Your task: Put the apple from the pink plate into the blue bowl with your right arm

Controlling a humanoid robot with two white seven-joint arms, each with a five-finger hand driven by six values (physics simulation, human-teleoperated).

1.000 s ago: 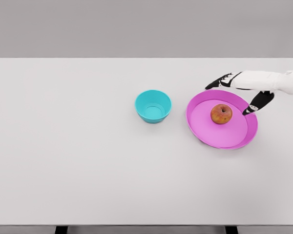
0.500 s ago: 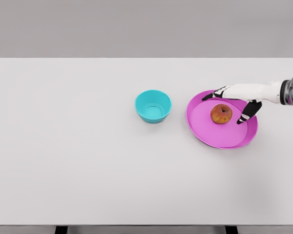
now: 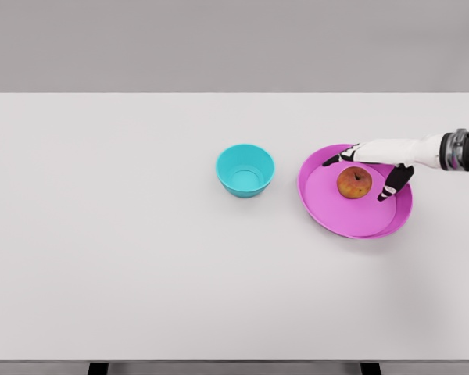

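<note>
A white table point(image 3: 141, 258) is seen from above, w/ a grey wall behind it. The apple point(image 3: 354, 183) is lying on the pink plate point(image 3: 336, 211), approx. in the middle of the plate, a bit toward the far side. The plate is placed on the right part of the table. The blue bowl point(image 3: 245, 169) is standing to the left of the plate, near it but not touching, and nothing is seen inside the bowl.

The right hand point(image 3: 373, 162) is brought in from the right edge of the view and is held over the far right part of the plate. Its fingers are spread and nothing is gripped. The dark fingertips point(image 3: 332, 159) are pointed to the left, beyond the far side of the apple, and the thumb point(image 3: 393, 182) is pointed down, just beside the apple on its right. It cannot be told if the apple is touched by the thumb. The apple is thus found between fingers and thumb, not lifted
</note>
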